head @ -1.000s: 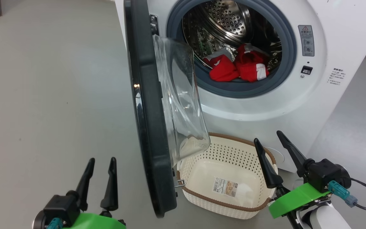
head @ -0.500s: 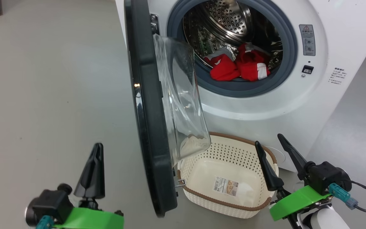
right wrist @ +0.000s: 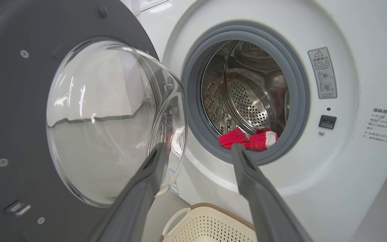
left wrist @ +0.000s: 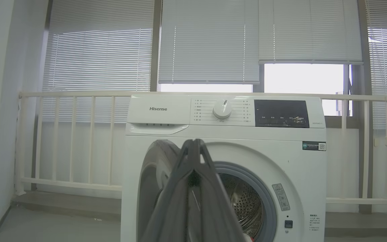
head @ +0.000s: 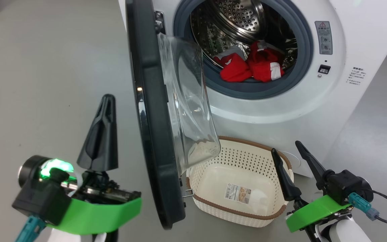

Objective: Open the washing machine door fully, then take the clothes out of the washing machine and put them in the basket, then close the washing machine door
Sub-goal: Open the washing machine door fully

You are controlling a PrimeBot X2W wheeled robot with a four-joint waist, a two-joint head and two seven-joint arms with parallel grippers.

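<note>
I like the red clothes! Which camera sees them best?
The head view: it looks down into the drum, so the clothes lie in plain sight. The right wrist view catches them smaller, low in the drum. In the left wrist view the left gripper blocks the drum's bottom.

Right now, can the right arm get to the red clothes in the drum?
Probably yes. The washing machine door stands swung aside, nothing blocks the drum mouth, and the open right gripper points at the clothes near its front.
</note>
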